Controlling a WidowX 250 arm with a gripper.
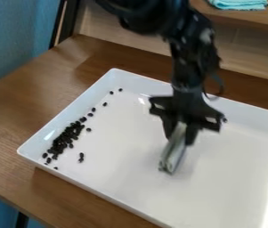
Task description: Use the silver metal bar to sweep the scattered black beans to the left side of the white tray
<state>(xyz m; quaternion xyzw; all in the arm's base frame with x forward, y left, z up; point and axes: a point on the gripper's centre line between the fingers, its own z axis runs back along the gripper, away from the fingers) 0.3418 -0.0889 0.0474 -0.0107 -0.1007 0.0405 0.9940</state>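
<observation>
White tray (118,182), cut off rightward — blurred end effector (180,136) clamped on unidentifiable silvery object (172,156) — dark beans (68,135) inside the tray.

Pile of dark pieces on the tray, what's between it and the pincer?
In the camera view, stray pieces near the pile, then bare tray up to the pincer, which holds a greyish object.

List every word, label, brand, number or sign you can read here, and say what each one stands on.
There is no text that can be read.
Silvery-green elongated object in the black two-finger gripper: no lettering can be made out.
White rectangular tray and small black bean-like pieces: none seen.
Brown wooden table and folded turquoise cloth: none seen.
</observation>
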